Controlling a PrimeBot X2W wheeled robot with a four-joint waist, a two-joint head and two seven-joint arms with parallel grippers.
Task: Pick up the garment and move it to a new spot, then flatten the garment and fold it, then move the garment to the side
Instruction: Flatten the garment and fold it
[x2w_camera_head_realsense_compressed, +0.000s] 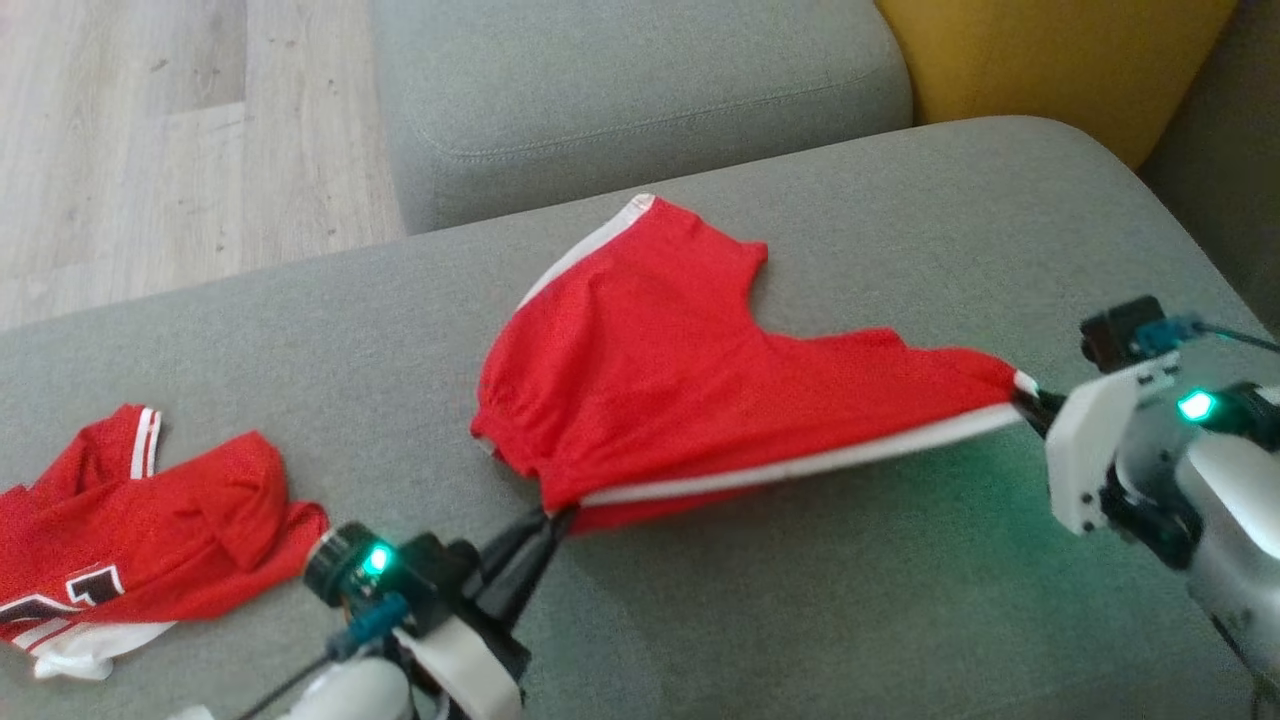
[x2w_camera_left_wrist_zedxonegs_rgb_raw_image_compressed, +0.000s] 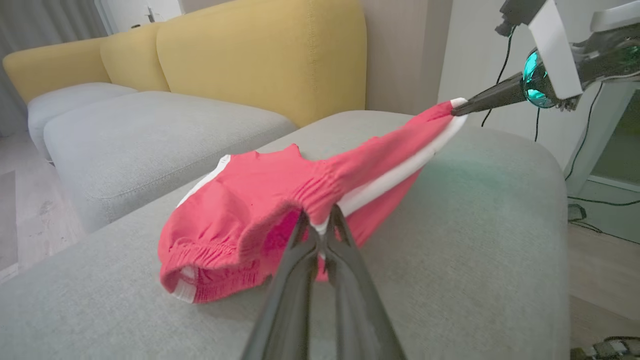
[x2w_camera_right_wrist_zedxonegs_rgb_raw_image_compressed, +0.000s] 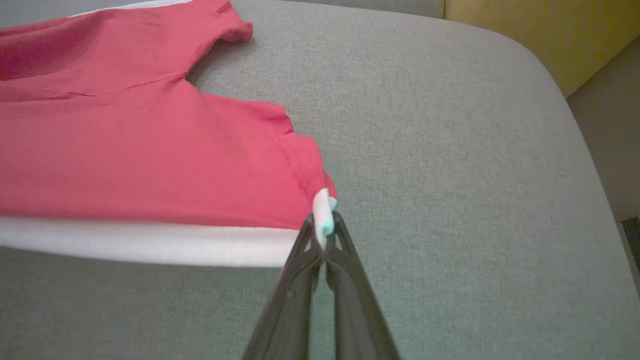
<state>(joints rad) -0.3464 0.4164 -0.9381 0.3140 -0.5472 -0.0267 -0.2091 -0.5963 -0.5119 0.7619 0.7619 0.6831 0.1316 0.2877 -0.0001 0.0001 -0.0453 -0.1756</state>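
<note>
Red mesh shorts with a white side stripe (x2w_camera_head_realsense_compressed: 640, 370) (x2w_camera_left_wrist_zedxonegs_rgb_raw_image_compressed: 240, 210) (x2w_camera_right_wrist_zedxonegs_rgb_raw_image_compressed: 125, 150) lie across the middle of the wide grey fabric seat cushion (x2w_camera_head_realsense_compressed: 850, 600) (x2w_camera_left_wrist_zedxonegs_rgb_raw_image_compressed: 475, 240) (x2w_camera_right_wrist_zedxonegs_rgb_raw_image_compressed: 450, 125).

- The near, white-striped edge is pulled into a taut straight line between the two arms. It is raised off the cushion, with shadow under it.
- The far part of the shorts rests on the cushion top. One leg points toward the cushion's far edge.
- The gathered elastic waistband droops onto the cushion on its left half.

Left gripper (x2w_camera_head_realsense_compressed: 560, 515) (x2w_camera_left_wrist_zedxonegs_rgb_raw_image_compressed: 320, 222): jaws closed on the shorts, pinching the striped edge at the waistband end. It sits over the cushion's near side, left of centre. The fabric bunches right at the fingertips in the left wrist view.

Right gripper (x2w_camera_head_realsense_compressed: 1025, 395) (x2w_camera_right_wrist_zedxonegs_rgb_raw_image_compressed: 324, 230) (x2w_camera_left_wrist_zedxonegs_rgb_raw_image_compressed: 457, 110): jaws closed on the other end of the stripe at the leg hem, toward the cushion's right end. A small fold of white fabric sticks up between the tips in the right wrist view.

Green lights glow on both wrists and cast a green tint on the cushion.

A crumpled red jersey with white trim and dark numerals (x2w_camera_head_realsense_compressed: 150, 530) lies on the cushion's left end, well apart from the shorts.

Beyond the cushion's far edge:
- a second grey seat pad (x2w_camera_head_realsense_compressed: 640, 90) (x2w_camera_left_wrist_zedxonegs_rgb_raw_image_compressed: 150, 135)
- a mustard-yellow back cushion (x2w_camera_head_realsense_compressed: 1050, 60) (x2w_camera_left_wrist_zedxonegs_rgb_raw_image_compressed: 260, 60) (x2w_camera_right_wrist_zedxonegs_rgb_raw_image_compressed: 550, 30)
- a pale wood plank floor (x2w_camera_head_realsense_compressed: 150, 150), off the far left corner
</note>
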